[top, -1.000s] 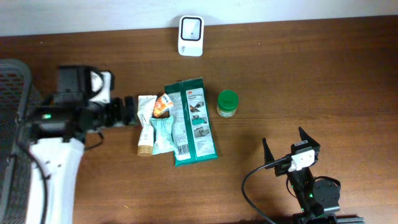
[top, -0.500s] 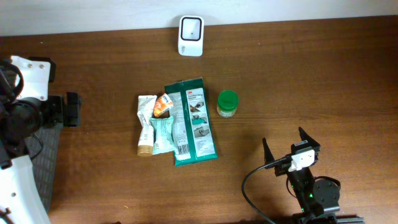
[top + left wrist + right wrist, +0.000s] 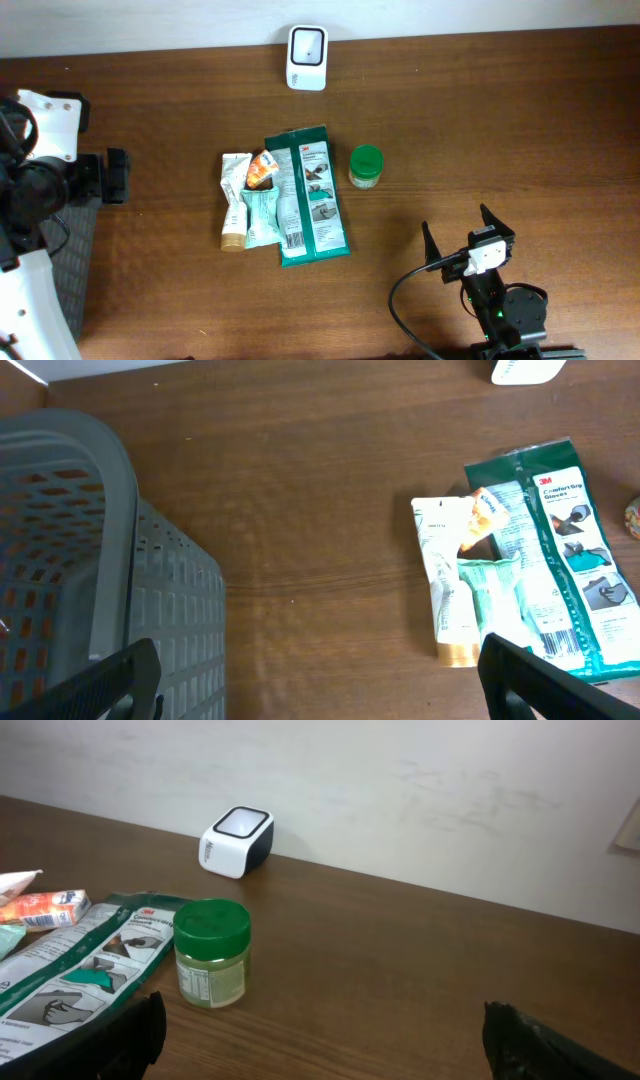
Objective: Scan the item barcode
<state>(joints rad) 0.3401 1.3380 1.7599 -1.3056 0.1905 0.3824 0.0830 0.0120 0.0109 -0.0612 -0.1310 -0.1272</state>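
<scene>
While neither claw grasps anything, the left gripper (image 3: 118, 176) hangs at the left end of the dark brown wooden table (image 3: 480, 120), its 2 black fingers released and spread wide. From the left wrist view it sits over the edge of a grey slotted plastic basket (image 3: 70, 560), with bare wood between its fingertips.

The right gripper (image 3: 455, 222) rests low near the front right of the table, also released, its 2 fingers wide apart and pointing toward the back wall.

The items lie in a cluster at mid-table, well apart from both claws. A flat green plastic packet of gloves (image 3: 312, 195) lies lengthwise. Against its left side are a pale green sachet (image 3: 263, 215) and a white squeeze tube with a tan cap (image 3: 234, 200). A small orange carton (image 3: 262, 170) lies on top near their upper ends. A small clear jar with a green lid (image 3: 366, 167) stands upright just right of the packet, not touching it.

A white box-shaped barcode scanner with a dark window (image 3: 307, 58) stands at the back edge by the wall, well apart from the cluster.
</scene>
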